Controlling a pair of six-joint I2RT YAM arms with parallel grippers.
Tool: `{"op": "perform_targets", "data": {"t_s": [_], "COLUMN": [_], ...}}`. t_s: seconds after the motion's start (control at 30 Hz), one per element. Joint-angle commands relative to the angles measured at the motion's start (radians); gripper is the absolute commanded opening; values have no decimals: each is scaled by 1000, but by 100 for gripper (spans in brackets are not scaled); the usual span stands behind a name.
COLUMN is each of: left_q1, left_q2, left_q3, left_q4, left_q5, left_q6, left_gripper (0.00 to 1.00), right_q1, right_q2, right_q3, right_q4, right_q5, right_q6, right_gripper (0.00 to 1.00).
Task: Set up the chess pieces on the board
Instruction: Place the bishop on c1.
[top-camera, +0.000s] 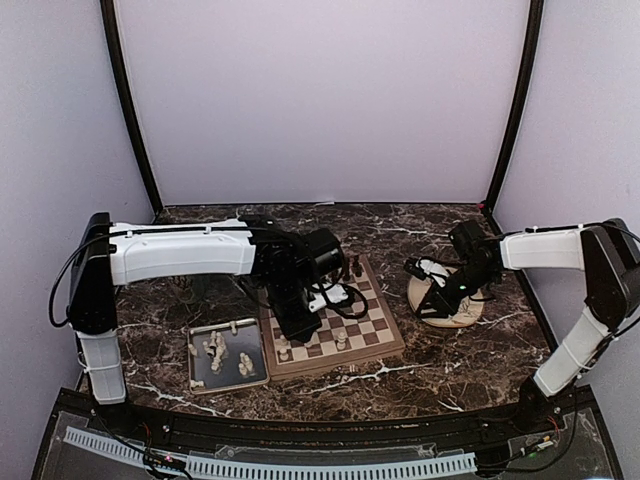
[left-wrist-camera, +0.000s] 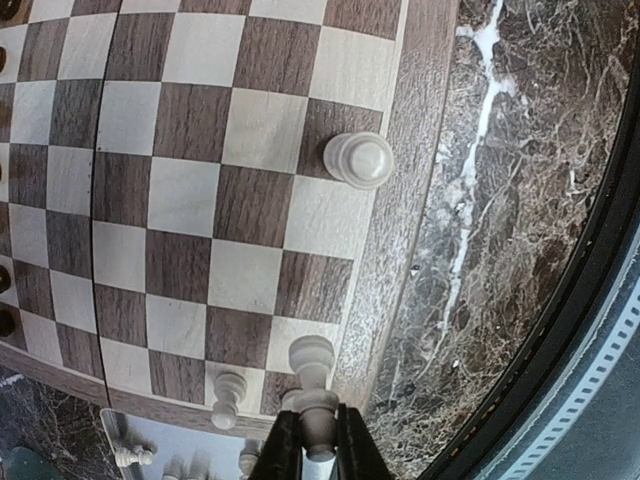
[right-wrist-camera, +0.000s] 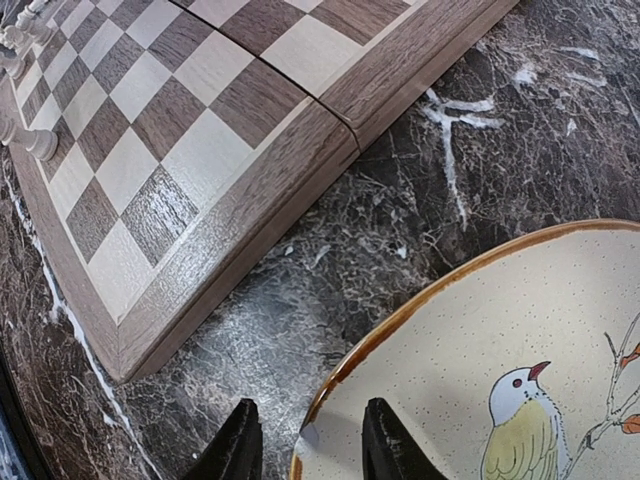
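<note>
Cream chess piece (left-wrist-camera: 316, 400) pinched in left tool (left-wrist-camera: 318, 418), right tool (right-wrist-camera: 312, 425) parted over plate rim (right-wrist-camera: 420, 290)

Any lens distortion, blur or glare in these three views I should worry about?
Left wrist: strong fisheye, the board squares bow outward, yet the white piece is sharp. Right wrist: crisp, speckle on the plate legible, no glare. Top: even light but soft; the pieces in the tray blur into blobs.

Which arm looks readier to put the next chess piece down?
Left. The left gripper is shut on a white piece over the board. The right gripper hangs open over the plate, beside the board, holding no piece.
</note>
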Motion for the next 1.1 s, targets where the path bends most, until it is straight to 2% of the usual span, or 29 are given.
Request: {"op": "perform_targets", "data": {"t_s": [0.0, 0.27, 0.53, 1.07], "left_q1": [-7, -27, -35, -36], "left_q2": [21, 90, 102, 147], "left_q3": [60, 118, 104, 110], "left_q4": [-57, -79, -100, -84], "left_q5": [-1, 7, 51, -11], "left_q6": [51, 69, 59, 25], "left_gripper": [0, 2, 2, 4], "right_q1": [-3, -3, -3, -3], "right_q2": [-20, -15, -10, -9], "right_q3": [18, 18, 17, 19], "right_q4": [-6, -7, -7, -10], "right_q5": [-3, 3, 5, 9], "right_q6": [-14, -16, -17, -17], "right_gripper": [35, 35, 35, 35]}}
